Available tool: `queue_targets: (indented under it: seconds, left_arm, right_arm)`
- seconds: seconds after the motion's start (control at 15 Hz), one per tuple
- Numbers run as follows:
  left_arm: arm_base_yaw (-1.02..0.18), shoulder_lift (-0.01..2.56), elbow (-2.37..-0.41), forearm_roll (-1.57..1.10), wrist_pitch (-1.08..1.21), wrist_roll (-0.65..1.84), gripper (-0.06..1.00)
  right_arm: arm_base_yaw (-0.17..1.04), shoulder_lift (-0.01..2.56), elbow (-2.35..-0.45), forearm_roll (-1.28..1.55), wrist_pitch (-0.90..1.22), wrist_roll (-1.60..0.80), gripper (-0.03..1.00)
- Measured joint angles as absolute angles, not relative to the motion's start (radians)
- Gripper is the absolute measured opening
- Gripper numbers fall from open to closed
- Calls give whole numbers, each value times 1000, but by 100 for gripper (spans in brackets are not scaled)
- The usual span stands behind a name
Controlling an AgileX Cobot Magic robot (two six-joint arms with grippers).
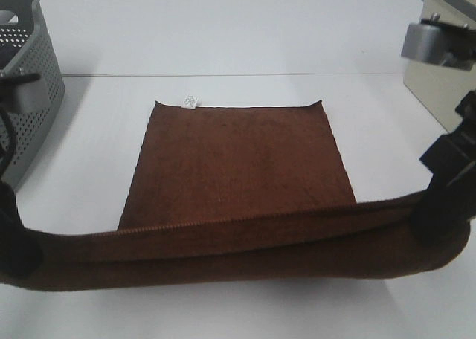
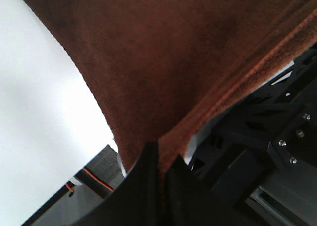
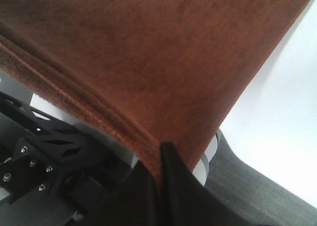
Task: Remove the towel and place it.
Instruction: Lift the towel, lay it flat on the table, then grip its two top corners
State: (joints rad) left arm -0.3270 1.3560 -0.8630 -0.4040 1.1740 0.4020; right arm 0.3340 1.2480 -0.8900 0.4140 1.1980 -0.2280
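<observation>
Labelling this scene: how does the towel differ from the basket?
The towel is dark brown soft cloth; the basket is grey with perforated walls. The towel spreads mid-table, its near edge held by the left gripper and right gripper; the basket stands at the far left, partly cut off. Both rest on the white table.

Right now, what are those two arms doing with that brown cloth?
Two robot arms hold a dark brown towel by its near edge. The left fingers and the right fingers are each shut on one end of it, so that edge hangs lifted between them above the white table. The far part lies flat, with a white tag at a far corner. A grey perforated basket stands at the left.
</observation>
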Motion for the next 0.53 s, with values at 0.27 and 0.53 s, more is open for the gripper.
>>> queue_targets:
  seconds: [0.27, 0.53]
  left_arm:
    - [-425, 1461, -809, -390, 1175, 419, 0]
    - [-568, 1603, -809, -372, 1173, 419, 0]
  right_arm:
    - [329, 1404, -782, 432, 1199, -284, 1]
    - [323, 1528, -693, 424, 1199, -311, 1]
